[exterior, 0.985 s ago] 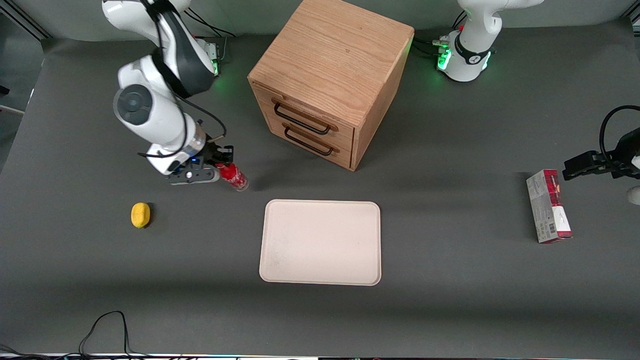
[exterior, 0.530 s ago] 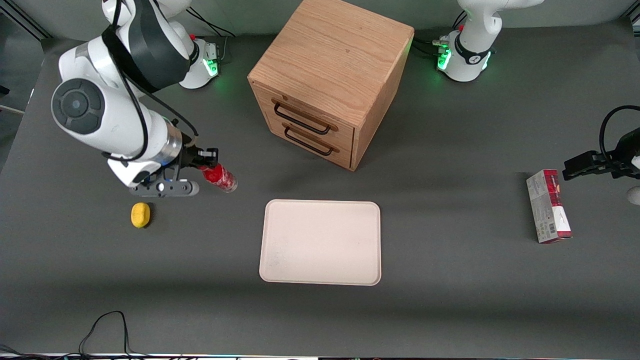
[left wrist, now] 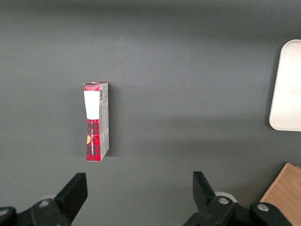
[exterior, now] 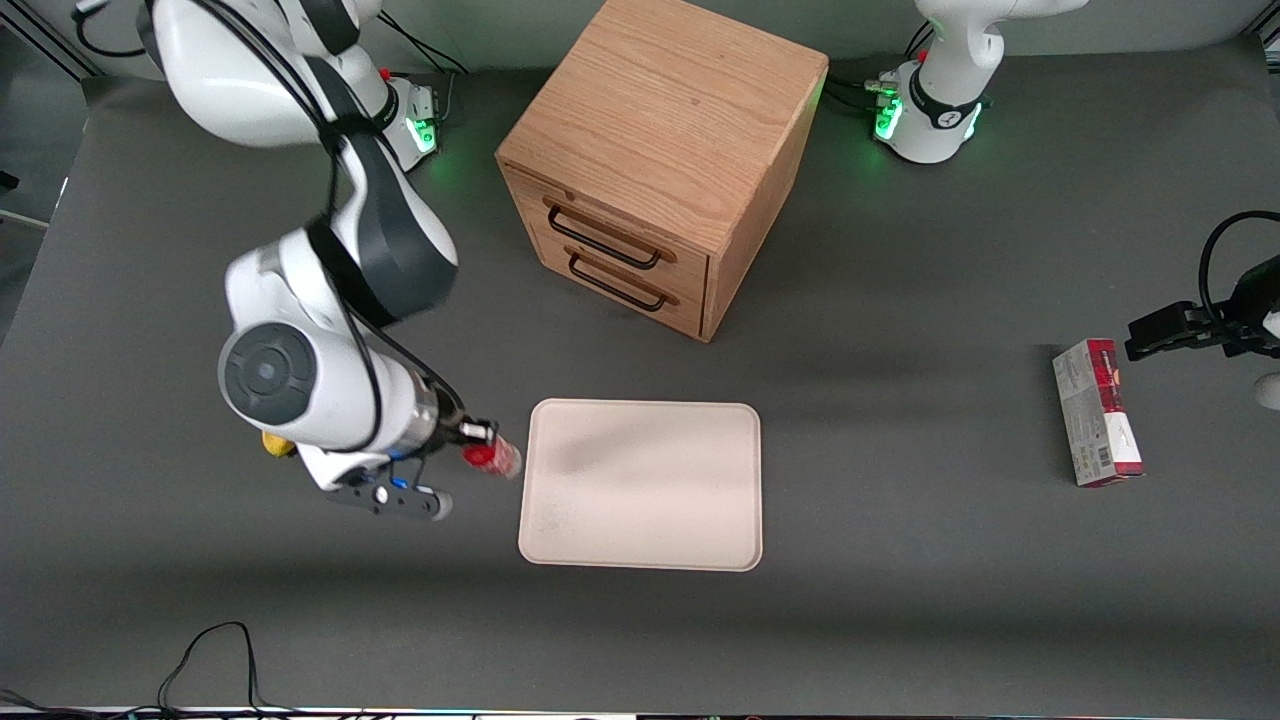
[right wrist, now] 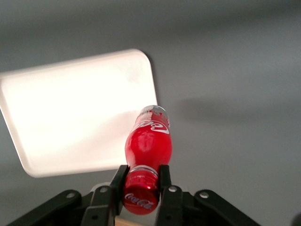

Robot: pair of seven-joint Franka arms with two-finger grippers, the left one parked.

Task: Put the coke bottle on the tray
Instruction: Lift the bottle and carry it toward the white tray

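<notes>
My right gripper [exterior: 475, 443] is shut on the neck of the coke bottle [exterior: 495, 458], a small red bottle with a red cap, and holds it in the air. The bottle hangs just beside the short edge of the cream-beige tray [exterior: 640, 485], on the working arm's side. In the right wrist view the fingers [right wrist: 118, 180] clamp the bottle [right wrist: 148, 146] just under its cap, my gripper [right wrist: 141, 179] is above the table, and the bottle's clear base points at the tray [right wrist: 70, 113] below.
A wooden drawer cabinet [exterior: 665, 160] stands farther from the front camera than the tray. A yellow object [exterior: 272, 444] peeks out under the working arm. A red-and-grey carton [exterior: 1097, 412] lies toward the parked arm's end, also in the left wrist view [left wrist: 96, 121].
My gripper has carried the bottle nearer to the front camera and toward the tray, from beside the cabinet to the tray's short edge. The arm now covers most of the yellow object.
</notes>
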